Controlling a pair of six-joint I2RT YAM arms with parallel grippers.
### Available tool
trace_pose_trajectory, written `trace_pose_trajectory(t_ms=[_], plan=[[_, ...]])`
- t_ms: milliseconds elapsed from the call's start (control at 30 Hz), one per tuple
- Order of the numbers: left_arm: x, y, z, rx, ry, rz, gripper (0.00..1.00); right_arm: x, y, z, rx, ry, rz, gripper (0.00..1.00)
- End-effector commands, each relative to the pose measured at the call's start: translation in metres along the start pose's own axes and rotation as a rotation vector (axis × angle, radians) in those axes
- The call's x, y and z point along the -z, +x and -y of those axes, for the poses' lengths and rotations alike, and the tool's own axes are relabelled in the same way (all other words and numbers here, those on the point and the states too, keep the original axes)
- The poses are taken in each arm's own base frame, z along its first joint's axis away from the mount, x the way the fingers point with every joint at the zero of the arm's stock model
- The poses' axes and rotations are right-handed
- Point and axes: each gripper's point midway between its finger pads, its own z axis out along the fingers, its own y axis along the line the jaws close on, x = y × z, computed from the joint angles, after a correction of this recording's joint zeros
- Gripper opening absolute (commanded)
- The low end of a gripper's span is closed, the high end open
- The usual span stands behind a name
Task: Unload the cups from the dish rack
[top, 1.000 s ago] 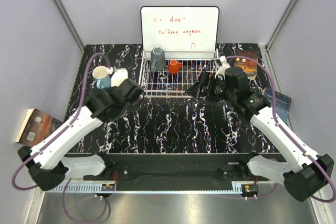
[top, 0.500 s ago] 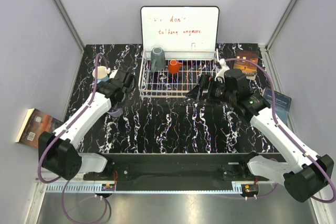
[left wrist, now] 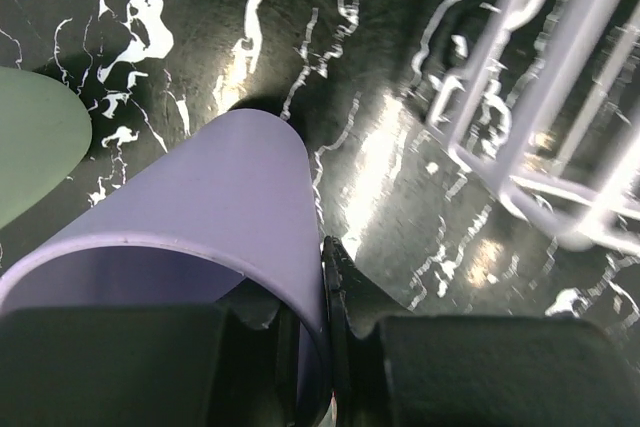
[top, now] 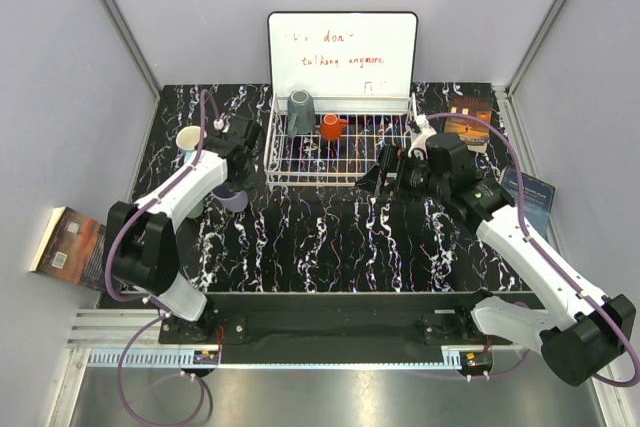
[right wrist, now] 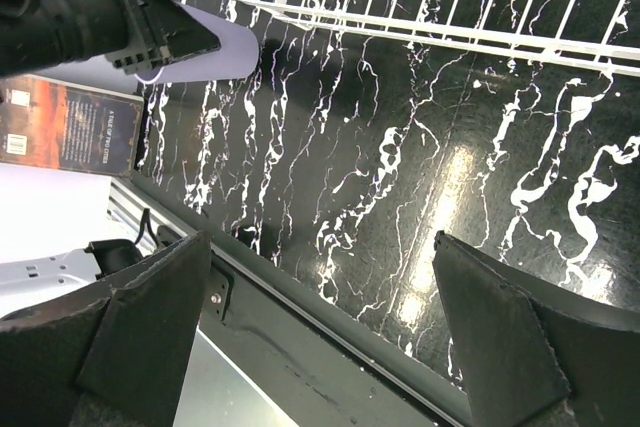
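Jaws of the left gripper (left wrist: 312, 297) pinch the rim wall of the purple cup (left wrist: 200, 207), just left of the dish rack (top: 330, 179) and low at the black marble surface (top: 330, 237); can't tell if it's touching. The green cup (left wrist: 35, 152) is beside it. Right gripper (top: 383, 175) hovers at the rack's near edge w/ jaws spread wide. The grey cup (top: 300, 113) & orange cup (top: 332, 127) are inside the rack, and the blue cup (top: 190, 139) stands on the surface to its left.

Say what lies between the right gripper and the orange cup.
Only bare dish rack wires separate the right gripper and orange cup; the top view shows this.
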Motion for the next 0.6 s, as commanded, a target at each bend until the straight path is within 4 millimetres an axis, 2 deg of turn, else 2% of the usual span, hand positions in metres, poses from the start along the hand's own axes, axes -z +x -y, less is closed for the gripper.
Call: trace_pose_trajectory(t_ms=[0, 133, 233, 367, 467, 567], plan=[[-0.006, -0.018, 0.002, 0.039, 0.015, 0.037, 0.00, 0.004, -0.003, 0.005, 0.029, 0.021, 0.022, 1.00], [-0.013, -0.024, -0.008, 0.058, 0.008, 0.028, 0.00, 0.002, -0.001, 0.008, 0.027, 0.030, 0.016, 1.00], [-0.010, -0.036, -0.008, 0.071, 0.020, 0.046, 0.00, 0.000, 0.000, 0.008, 0.019, 0.032, 0.010, 1.00], [-0.001, -0.063, -0.001, 0.091, 0.044, 0.092, 0.00, -0.002, 0.000, 0.010, 0.018, 0.038, 0.005, 1.00], [-0.008, -0.065, -0.003, 0.091, 0.031, 0.069, 0.00, -0.002, 0.000, 0.011, 0.016, 0.041, 0.006, 1.00], [-0.018, -0.055, -0.005, 0.097, 0.022, 0.029, 0.00, -0.001, 0.000, 0.012, 0.013, 0.050, 0.012, 1.00]])
